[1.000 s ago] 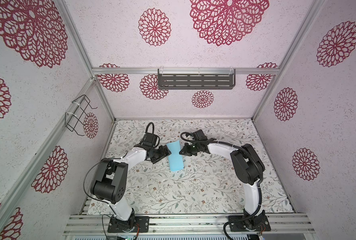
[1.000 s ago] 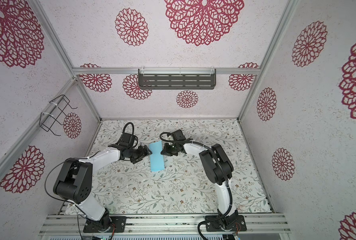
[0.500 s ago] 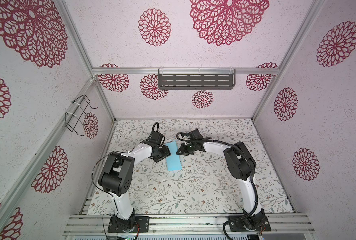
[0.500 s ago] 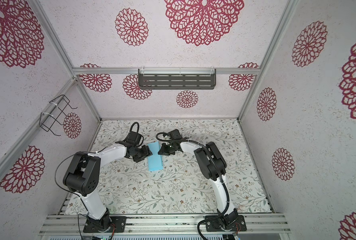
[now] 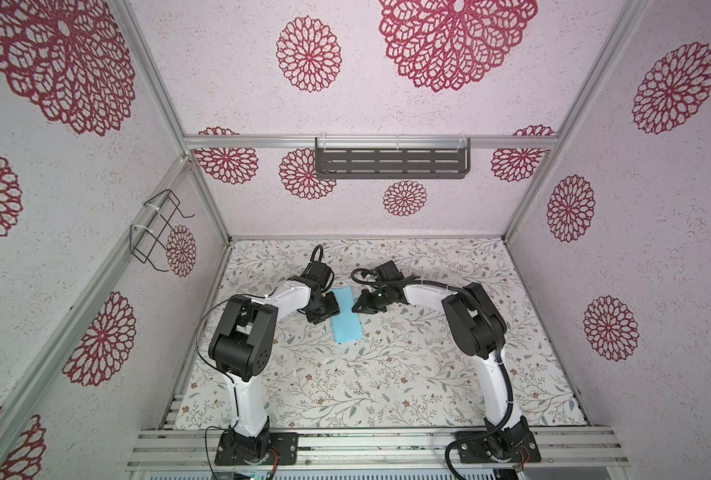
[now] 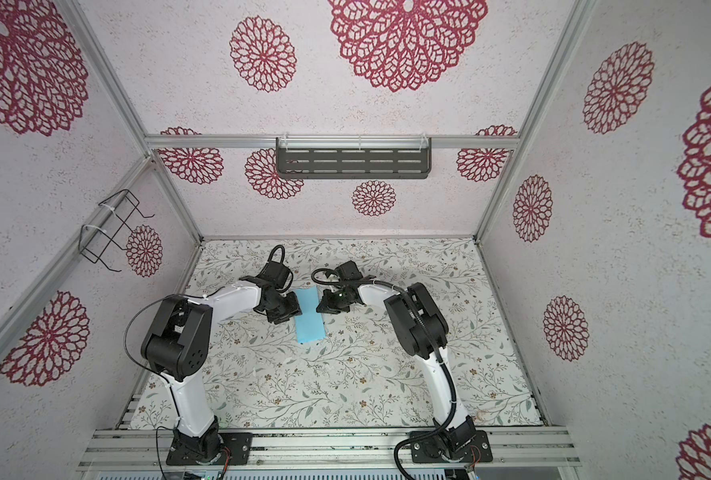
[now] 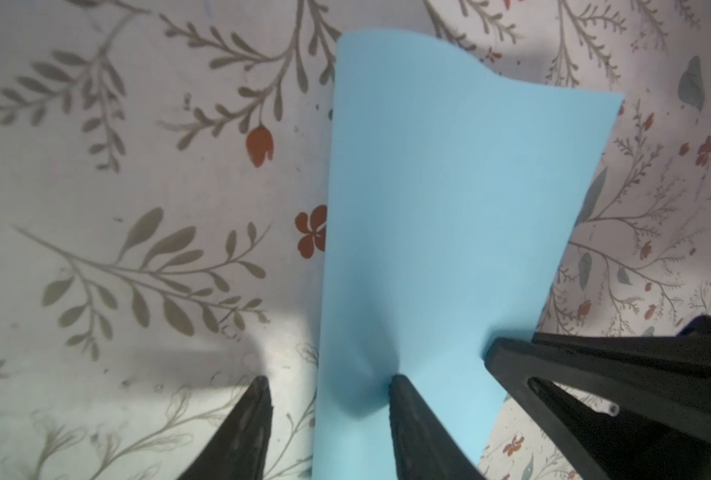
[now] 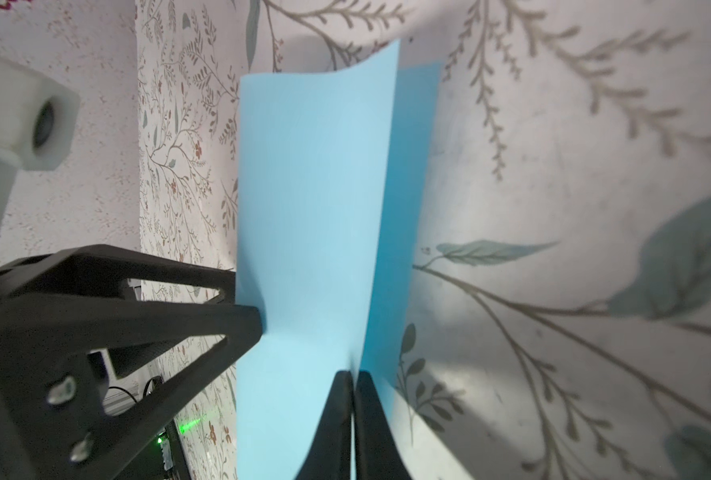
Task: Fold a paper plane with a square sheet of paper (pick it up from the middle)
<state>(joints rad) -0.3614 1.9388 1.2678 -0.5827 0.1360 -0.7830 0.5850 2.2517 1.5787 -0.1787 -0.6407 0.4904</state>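
The square sheet of paper [image 5: 346, 318] [image 6: 310, 316] is light blue and lies doubled over as a narrow strip on the floral cloth, its upper layer bowed up. No paper plane is in view. My right gripper [image 8: 354, 374] [image 5: 356, 306] is shut on the raised edge of the upper layer [image 8: 316, 199]. My left gripper [image 7: 329, 379] [image 5: 334, 308] stands at the opposite long edge with its jaws apart. One of its fingers [image 7: 403, 411] dents the sheet [image 7: 449, 199]; the other rests on the cloth beside it.
The floral cloth [image 5: 387, 374] covers the whole table. A dark slotted shelf [image 5: 391, 163] hangs on the back wall and a wire basket [image 5: 156, 232] on the left wall. An aluminium rail [image 5: 366, 446] carrying both arm bases runs along the front edge.
My left gripper has moved in onto the sheet's left edge and its jaws have narrowed. The left arm has come down. My right gripper keeps its hold on the sheet.
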